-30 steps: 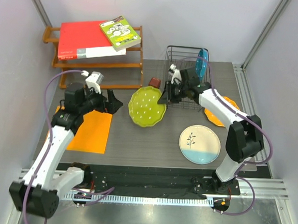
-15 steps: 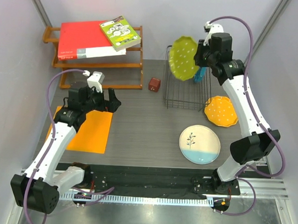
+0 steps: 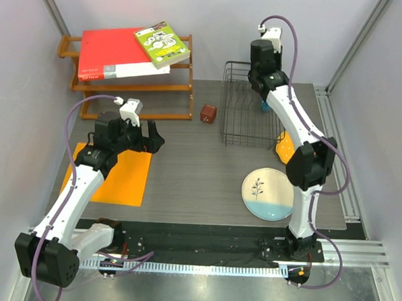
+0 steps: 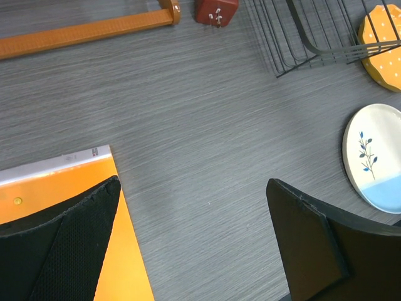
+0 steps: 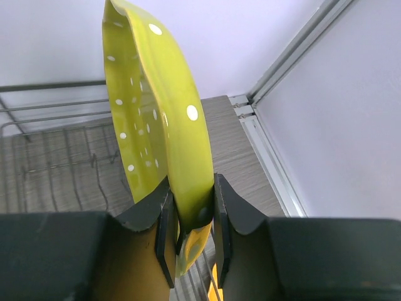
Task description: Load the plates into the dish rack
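While right gripper (image 5: 191,232) pinches lime-green plate (image 5: 150,125) by rim, upright over dish rack (image 3: 246,119): align edge with free slot, lower slowly, avoid wires. Left gripper (image 4: 194,235) spread, holding nothing.

Bright, even, white light falls from above, diffuse and without hard glare. In the top view the tabletop (image 3: 186,183) is clearly lit and sharp from near to far, carrying only faint, soft shadows. The metal strip (image 3: 200,292) at the near edge shows a dull sheen. In the left wrist view the left hand (image 4: 193,185) has black fingers (image 4: 62,251) that read dark with little detail, while the tabletop's grain is crisp. In the right wrist view the lime green plate (image 5: 156,125) gleams softly along its rim, and the pale walls (image 5: 50,37) behind look nearly washed out.
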